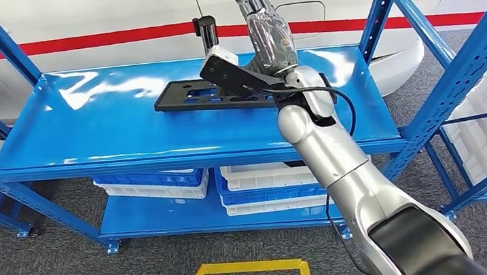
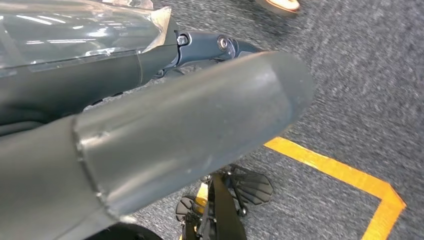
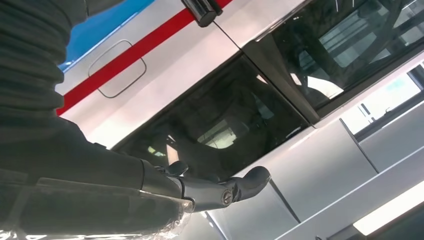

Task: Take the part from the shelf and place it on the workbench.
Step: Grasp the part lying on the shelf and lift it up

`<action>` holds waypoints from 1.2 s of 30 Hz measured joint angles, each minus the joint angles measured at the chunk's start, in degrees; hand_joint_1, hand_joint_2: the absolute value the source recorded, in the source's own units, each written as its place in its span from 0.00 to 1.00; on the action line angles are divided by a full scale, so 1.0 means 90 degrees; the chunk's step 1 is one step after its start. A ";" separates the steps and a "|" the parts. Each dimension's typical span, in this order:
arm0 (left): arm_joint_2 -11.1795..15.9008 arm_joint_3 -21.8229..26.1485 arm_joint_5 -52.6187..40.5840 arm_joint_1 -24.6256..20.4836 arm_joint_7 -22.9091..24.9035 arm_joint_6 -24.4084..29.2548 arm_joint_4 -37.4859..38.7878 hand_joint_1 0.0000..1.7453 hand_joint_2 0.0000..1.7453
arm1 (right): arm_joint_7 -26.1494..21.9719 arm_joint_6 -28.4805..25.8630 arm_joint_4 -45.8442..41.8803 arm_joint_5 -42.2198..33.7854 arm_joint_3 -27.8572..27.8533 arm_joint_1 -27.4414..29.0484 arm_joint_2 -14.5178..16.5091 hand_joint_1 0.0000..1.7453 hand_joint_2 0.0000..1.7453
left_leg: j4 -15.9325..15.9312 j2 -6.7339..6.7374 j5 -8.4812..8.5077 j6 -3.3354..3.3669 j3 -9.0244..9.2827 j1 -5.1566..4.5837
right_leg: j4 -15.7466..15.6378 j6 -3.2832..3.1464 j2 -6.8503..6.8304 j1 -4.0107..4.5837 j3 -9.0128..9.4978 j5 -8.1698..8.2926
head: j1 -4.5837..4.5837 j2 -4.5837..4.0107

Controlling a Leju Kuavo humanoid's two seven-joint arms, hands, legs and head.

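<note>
Head view showed you the right hand [image 1: 270, 36] raised above the blue shelf [image 1: 89, 126], fingers spread and upright, holding nothing. Your black part [image 1: 199, 94] lay flat on the shelf, just below that hand. You couldn't tell the left hand's [image 2: 150, 135] finger state.

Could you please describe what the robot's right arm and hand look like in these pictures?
The right arm is made of rounded silver segments with a black section near the shoulder. A thin black cable loops along its wrist. A black camera module with a white end sits at the wrist. The right hand is dark grey with slim, jointed fingers, and its palm is wrapped in clear, shiny plastic film.
</note>
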 joint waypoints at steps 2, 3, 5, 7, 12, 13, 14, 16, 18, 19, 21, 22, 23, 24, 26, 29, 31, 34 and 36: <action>0.0002 -0.0001 -0.0013 -0.0007 0.0001 -0.0002 0.0000 0.00 0.00 | 0.0008 -0.0001 -0.0001 0.0012 0.0002 -0.0006 0.0005 0.00 1.00 | -0.0122 -0.0008 -0.0028 0.0069 0.0059 -0.0048 | -0.0011 0.0063 -0.0002 0.0016 0.0010 -0.0039 | 0.0004 0.0000; 0.0002 0.0000 -0.0022 -0.0008 0.0002 -0.0002 0.0000 0.00 0.00 | 0.0013 -0.0003 -0.0011 0.0018 0.0002 -0.0006 0.0009 0.00 1.00 | -0.0146 -0.0013 -0.0033 0.0108 0.0082 -0.0052 | -0.0024 0.0099 -0.0006 0.0019 0.0018 -0.0058 | 0.0001 0.0000; 0.0001 0.0001 -0.0035 -0.0004 0.0004 -0.0004 0.0000 0.00 0.00 | 0.0019 -0.0010 -0.0038 0.0029 0.0000 -0.0010 0.0004 0.00 1.00 | -0.0242 -0.0012 -0.0025 0.0193 0.0182 -0.0039 | 0.0124 0.0141 -0.0018 0.0023 -0.0036 -0.0153 | 0.0015 0.0000; -0.0001 0.0001 -0.0042 -0.0007 0.0006 -0.0004 0.0000 0.00 0.00 | 0.0021 -0.0015 -0.0053 0.0040 -0.0001 -0.0012 -0.0015 0.00 1.00 | -0.0314 -0.0009 -0.0033 0.0240 0.0275 -0.0020 | 0.0778 0.0113 -0.0025 0.0021 -0.0379 -0.0397 | 0.0033 0.0000; -0.0001 0.0001 -0.0079 -0.0003 0.0040 -0.0004 0.0001 0.00 0.00 | 0.0025 -0.0014 -0.0055 0.0046 0.0000 0.0081 -0.0089 0.00 1.00 | -0.0292 -0.0060 -0.0173 0.0236 0.0400 -0.0049 | 0.1390 0.0172 -0.0025 0.0028 -0.0993 -0.0294 | 0.0041 0.0000; -0.0001 0.0001 -0.0086 0.0000 0.0049 -0.0005 0.0002 0.00 0.00 | 0.0026 -0.0014 -0.0060 0.0047 0.0000 0.0084 -0.0096 0.00 1.00 | -0.0281 -0.0068 -0.0216 0.0221 0.0444 -0.0049 | 0.0899 0.0203 -0.0026 0.0027 -0.0800 -0.0048 | 0.0042 0.0000; -0.0002 0.0001 -0.0092 0.0001 0.0054 -0.0005 0.0002 0.00 0.00 | 0.0026 -0.0015 -0.0067 0.0048 0.0000 0.0084 -0.0100 0.00 1.00 | -0.0269 -0.0074 -0.0264 0.0195 0.0483 -0.0061 | 0.0479 0.0209 -0.0026 0.0037 -0.0599 0.0145 | 0.0039 0.0000; -0.0001 0.0001 -0.0099 -0.0007 0.0058 -0.0005 0.0002 0.00 0.00 | 0.0027 -0.0015 -0.0082 0.0050 -0.0001 0.0085 -0.0103 0.00 1.00 | -0.0252 -0.0081 -0.0344 0.0144 0.0537 -0.0072 | 0.0018 0.0158 -0.0016 0.0047 -0.0360 0.0323 | 0.0022 0.0000; 0.0001 0.0001 -0.0106 -0.0015 0.0061 -0.0004 0.0001 0.00 0.00 | 0.0029 -0.0015 -0.0093 0.0054 -0.0002 0.0084 -0.0106 0.00 1.00 | -0.0265 -0.0079 -0.0387 0.0088 0.0566 -0.0054 | -0.0006 0.0077 -0.0001 0.0050 -0.0323 0.0300 | 0.0013 0.0000; 0.0001 0.0001 -0.0108 -0.0014 0.0063 -0.0004 0.0001 0.00 0.00 | 0.0030 -0.0015 -0.0104 0.0058 -0.0002 0.0083 -0.0107 0.00 1.00 | -0.0240 -0.0070 -0.0418 0.0053 0.0560 -0.0039 | -0.0015 0.0038 0.0004 0.0042 -0.0303 0.0289 | 0.0014 0.0000; -0.0002 0.0000 -0.0124 -0.0014 0.0066 -0.0002 0.0002 0.00 0.00 | 0.0031 -0.0014 -0.0131 0.0074 -0.0002 0.0081 -0.0100 0.00 1.00 | 0.0101 -0.0038 -0.0603 -0.0026 0.0407 -0.0021 | -0.0035 -0.0048 0.0013 0.0002 -0.0246 0.0260 | -0.0001 0.0000; -0.0004 -0.0001 -0.0136 -0.0014 0.0066 0.0004 0.0001 0.00 0.00 | 0.0031 -0.0012 -0.0141 0.0086 -0.0002 0.0084 -0.0093 0.00 1.00 | 0.0488 -0.0022 -0.0766 -0.0060 0.0208 -0.0012 | -0.0038 -0.0085 0.0013 -0.0004 -0.0217 0.0239 | -0.0010 0.0000; -0.0004 -0.0001 -0.0150 -0.0014 0.0069 0.0012 0.0002 0.00 0.00 | 0.0031 -0.0008 -0.0144 0.0097 -0.0002 0.0091 -0.0089 0.00 1.00 | 0.0969 -0.0012 -0.0948 -0.0084 -0.0056 -0.0007 | -0.0037 -0.0117 0.0012 0.0003 -0.0193 0.0215 | -0.0019 0.0000; -0.0004 -0.0001 -0.0161 -0.0012 0.0073 0.0022 0.0002 0.00 0.00 | 0.0031 -0.0005 -0.0144 0.0109 -0.0002 0.0102 -0.0086 0.00 1.00 | 0.1432 -0.0008 -0.1084 -0.0099 -0.0341 -0.0002 | -0.0037 -0.0135 0.0013 0.0012 -0.0171 0.0194 | -0.0018 0.0000; -0.0002 -0.0001 -0.0174 -0.0005 0.0087 0.0044 0.0002 0.00 0.00 | 0.0031 -0.0002 -0.0146 0.0121 -0.0002 0.0130 -0.0085 0.00 1.00 | 0.1798 -0.0007 -0.1023 -0.0083 -0.0683 -0.0003 | -0.0036 -0.0153 0.0020 0.0040 -0.0116 0.0144 | -0.0021 0.0000; 0.0019 -0.0001 -0.0220 -0.0010 0.0096 0.0062 0.0001 0.00 0.00 | 0.0031 -0.0002 -0.0170 0.0137 -0.0003 0.0139 -0.0078 0.00 1.00 | 0.0647 -0.0007 -0.0217 0.0119 -0.0308 -0.0069 | -0.0043 -0.0148 0.0044 0.0084 0.0019 0.0050 | -0.0013 0.0000; 0.0045 -0.0002 -0.0268 -0.0021 0.0101 0.0073 0.0000 0.00 0.00 | 0.0032 -0.0001 -0.0188 0.0145 -0.0004 0.0138 -0.0080 0.00 1.00 | -0.0021 0.0008 0.0018 0.0292 -0.0014 -0.0140 | -0.0046 -0.0108 0.0053 0.0107 0.0061 -0.0009 | -0.0008 0.0000; 0.0067 -0.0003 -0.0295 -0.0034 0.0117 0.0087 -0.0003 0.00 0.00 | 0.0038 -0.0002 -0.0224 0.0154 -0.0009 0.0152 -0.0082 0.00 1.00 | -0.0237 0.0014 -0.0027 0.0380 0.0131 -0.0156 | -0.0066 -0.0027 0.0045 0.0120 0.0073 -0.0067 | -0.0007 0.0000; 0.0069 -0.0002 -0.0312 -0.0035 0.0126 0.0090 -0.0004 0.00 0.00 | 0.0039 -0.0002 -0.0274 0.0167 -0.0031 0.0135 -0.0082 0.00 1.00 | -0.0391 0.0020 -0.0001 0.0392 0.0297 -0.0109 | 0.0166 0.0000 0.0029 0.0141 -0.0024 -0.0180 | 0.0002 0.0000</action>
